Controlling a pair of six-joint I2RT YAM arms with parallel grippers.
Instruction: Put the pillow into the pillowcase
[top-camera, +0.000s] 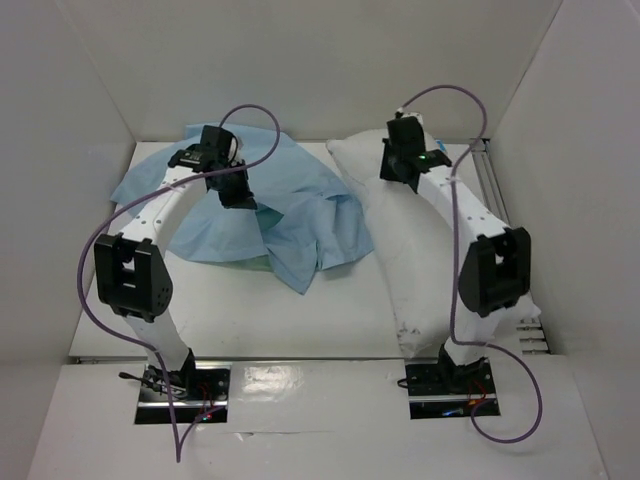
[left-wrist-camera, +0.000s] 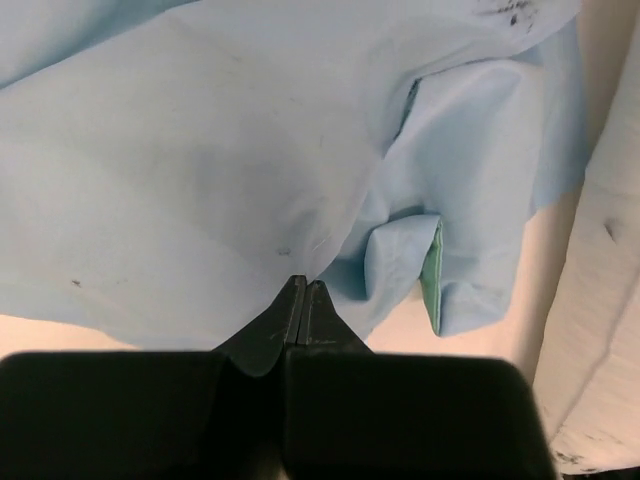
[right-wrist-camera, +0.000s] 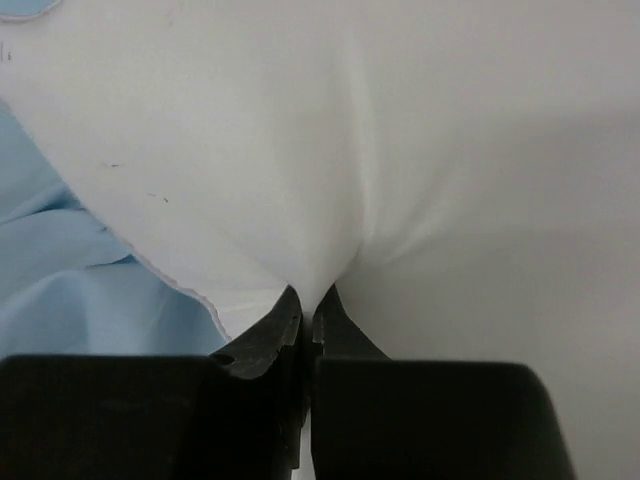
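Note:
The pillowcase (top-camera: 300, 215) lies crumpled at the back left of the table, light blue side up, with a mint-green edge (left-wrist-camera: 430, 275) showing at a fold. My left gripper (top-camera: 240, 197) points down into its middle. In the left wrist view that gripper (left-wrist-camera: 303, 285) is shut, its tips pinching the blue cloth (left-wrist-camera: 200, 150). The white pillow (top-camera: 400, 250) stretches from the back centre to the front right, under my right arm. My right gripper (top-camera: 398, 178) is at its far end. In the right wrist view this gripper (right-wrist-camera: 310, 295) is shut on a puckered fold of the pillow (right-wrist-camera: 400, 130).
White walls close in the table on the left, back and right. A metal rail (top-camera: 490, 180) runs along the right side, and another strip (top-camera: 300, 358) lies across the front by the arm bases. The pillowcase (right-wrist-camera: 60, 290) lies beside the pillow's left edge.

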